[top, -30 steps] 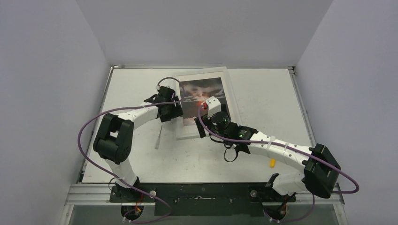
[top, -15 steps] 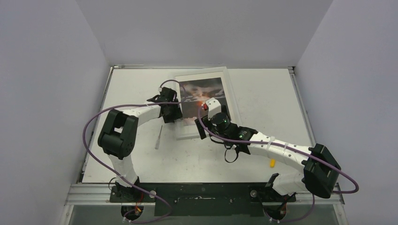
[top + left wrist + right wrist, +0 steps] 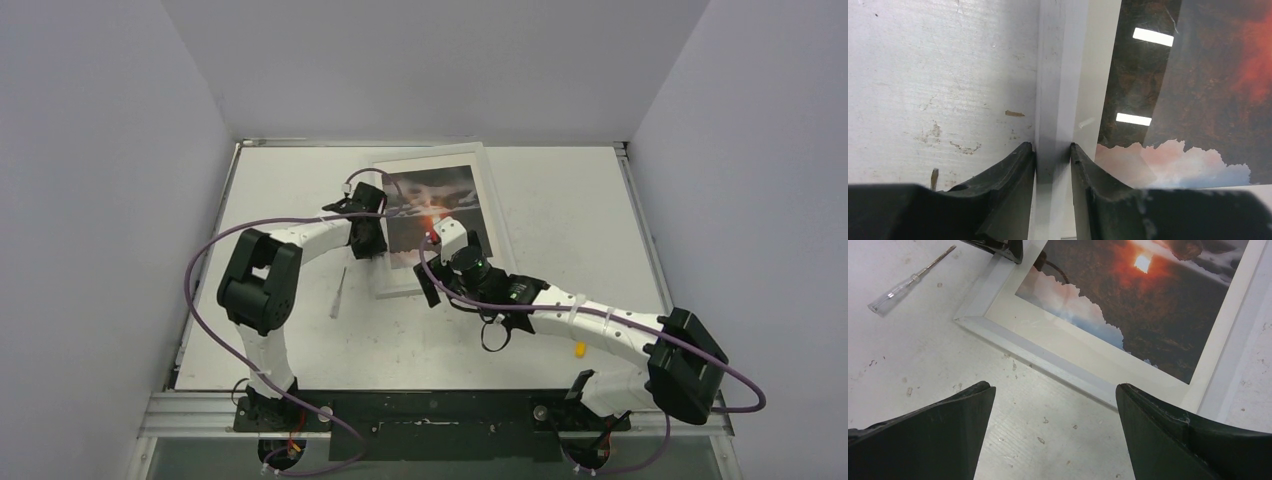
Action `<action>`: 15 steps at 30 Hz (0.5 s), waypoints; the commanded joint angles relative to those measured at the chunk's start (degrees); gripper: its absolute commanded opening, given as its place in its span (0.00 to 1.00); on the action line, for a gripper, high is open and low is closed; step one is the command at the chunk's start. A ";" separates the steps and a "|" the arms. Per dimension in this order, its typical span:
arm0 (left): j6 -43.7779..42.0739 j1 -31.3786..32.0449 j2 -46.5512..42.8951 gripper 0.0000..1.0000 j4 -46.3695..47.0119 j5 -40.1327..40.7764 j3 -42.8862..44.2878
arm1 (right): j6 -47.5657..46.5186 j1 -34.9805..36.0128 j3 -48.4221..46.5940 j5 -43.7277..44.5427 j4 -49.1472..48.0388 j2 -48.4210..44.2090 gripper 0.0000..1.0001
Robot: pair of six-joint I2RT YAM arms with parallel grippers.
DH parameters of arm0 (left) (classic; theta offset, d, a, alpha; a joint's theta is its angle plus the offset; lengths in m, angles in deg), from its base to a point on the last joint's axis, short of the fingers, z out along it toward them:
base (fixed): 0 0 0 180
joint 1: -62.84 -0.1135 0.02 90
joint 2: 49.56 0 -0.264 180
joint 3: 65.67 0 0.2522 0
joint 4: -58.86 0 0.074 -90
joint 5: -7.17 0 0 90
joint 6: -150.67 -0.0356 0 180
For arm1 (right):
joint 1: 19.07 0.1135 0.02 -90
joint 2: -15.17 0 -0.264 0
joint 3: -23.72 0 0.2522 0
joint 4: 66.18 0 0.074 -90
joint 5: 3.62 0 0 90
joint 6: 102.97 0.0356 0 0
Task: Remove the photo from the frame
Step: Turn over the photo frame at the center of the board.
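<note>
1. Pinching the frame point(image 3: 1055, 75) by its raised left rail, your left gripper point(image 3: 1052, 150) stands narrow, one finger on each side, likely to steady it.
2. Your right gripper point(image 3: 1054, 387) gapes wide and empty above the middle of the frame's near edge, probably waiting to assist.
3. You'll find the photo point(image 3: 1128, 305) inside the flat white frame, lying face-up on the scuffed table point(image 3: 923, 365). Its face is glossy and mirrors the lights.
</note>
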 commanded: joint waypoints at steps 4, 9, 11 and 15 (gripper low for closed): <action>-2.04 1.33 4.85 0.31 -7.54 8.24 3.27 | -0.63 0.45 1.40 0.58 -3.69 -4.01 0.96; -2.03 1.31 4.80 0.00 -8.44 7.22 4.13 | -2.34 0.66 2.65 -1.71 -3.70 -4.03 0.96; -2.09 1.39 3.13 0.00 -8.51 6.89 4.18 | -4.36 1.05 2.73 -4.28 -5.55 -3.20 0.96; -2.34 1.39 -0.01 0.00 -9.71 5.41 5.37 | -10.22 4.50 0.53 -6.12 -6.47 0.44 0.91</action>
